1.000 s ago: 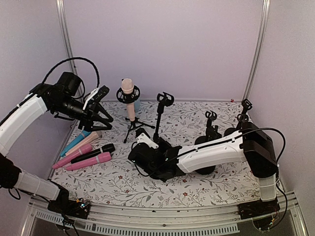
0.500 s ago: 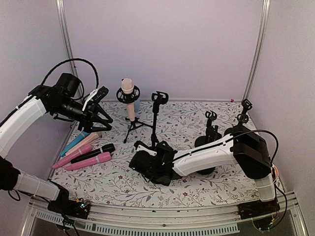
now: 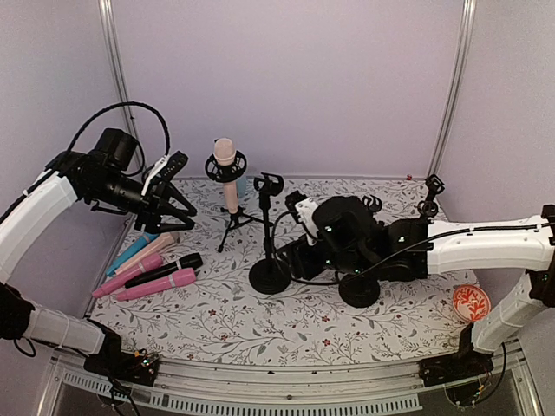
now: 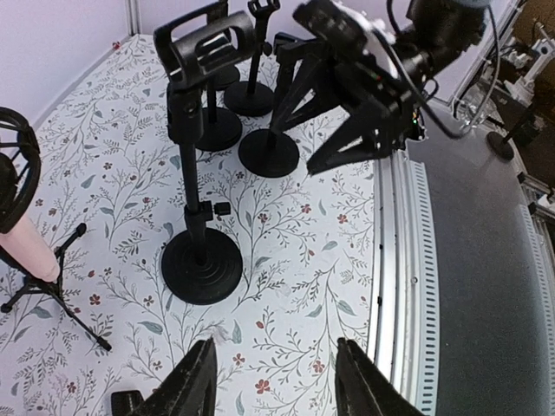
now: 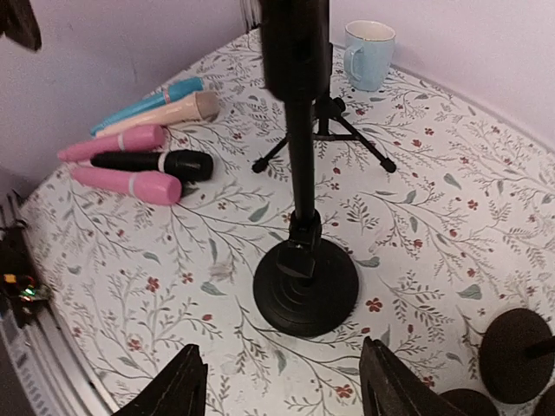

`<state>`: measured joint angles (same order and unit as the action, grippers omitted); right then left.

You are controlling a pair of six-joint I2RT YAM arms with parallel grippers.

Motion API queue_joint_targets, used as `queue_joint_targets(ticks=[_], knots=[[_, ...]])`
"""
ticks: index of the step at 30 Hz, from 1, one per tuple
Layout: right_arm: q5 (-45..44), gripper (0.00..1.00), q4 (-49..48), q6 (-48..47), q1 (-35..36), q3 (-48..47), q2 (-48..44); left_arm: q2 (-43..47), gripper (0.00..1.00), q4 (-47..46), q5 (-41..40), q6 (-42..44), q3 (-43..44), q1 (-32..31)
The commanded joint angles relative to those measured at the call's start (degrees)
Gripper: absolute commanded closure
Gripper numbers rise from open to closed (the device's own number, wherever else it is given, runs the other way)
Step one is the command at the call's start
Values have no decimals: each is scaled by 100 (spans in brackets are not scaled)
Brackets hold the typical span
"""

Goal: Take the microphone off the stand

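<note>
A pink-and-cream microphone (image 3: 225, 165) stands upright in a shock-mount ring on a small black tripod stand (image 3: 232, 221) at the back left. In the left wrist view its pink body (image 4: 19, 234) shows at the left edge. My left gripper (image 3: 182, 186) hovers left of it, apart from it, open and empty (image 4: 276, 386). My right gripper (image 3: 295, 244) is open and empty (image 5: 282, 390), just right of an empty black round-base stand (image 3: 269, 276). In the right wrist view the microphone is hidden; only the tripod legs (image 5: 334, 130) show.
Several loose microphones (image 3: 147, 273) lie by the left wall. More empty black stands (image 3: 373, 217) stand at the back right. A pale blue mug (image 5: 368, 54) sits behind the tripod. An orange disc (image 3: 471, 303) sits near the right arm's base.
My right gripper has opened, let go of the round-base stand and drawn back to the right. That stand now stands upright on its own. The left arm has barely moved.
</note>
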<state>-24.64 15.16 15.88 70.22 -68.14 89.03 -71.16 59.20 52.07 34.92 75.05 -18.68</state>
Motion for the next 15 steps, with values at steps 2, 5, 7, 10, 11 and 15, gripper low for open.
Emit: queue_joint_targets(ticks=[2, 5, 7, 10, 11, 15], knots=[[2423, 41, -1011, 2024, -690, 792, -386, 71, 52, 64, 91, 113, -9, 107], [2923, 43, -1307, 2442, -903, 804, -257, 60, 52, 81, 101, 145, 1, 116], [3154, 44, -1460, 2543, -984, 762, -91, 58, 52, 94, 112, 151, 8, 121], [3258, 44, -1550, 2528, -1018, 752, 38, 58, 52, 107, 137, 168, 3, 124], [3263, 45, -1602, 2514, -1019, 776, 31, 62, 53, 109, 149, 177, -3, 125], [2972, 41, -1643, 2413, -1015, 864, -83, 67, 53, 137, 184, 231, -25, 136]])
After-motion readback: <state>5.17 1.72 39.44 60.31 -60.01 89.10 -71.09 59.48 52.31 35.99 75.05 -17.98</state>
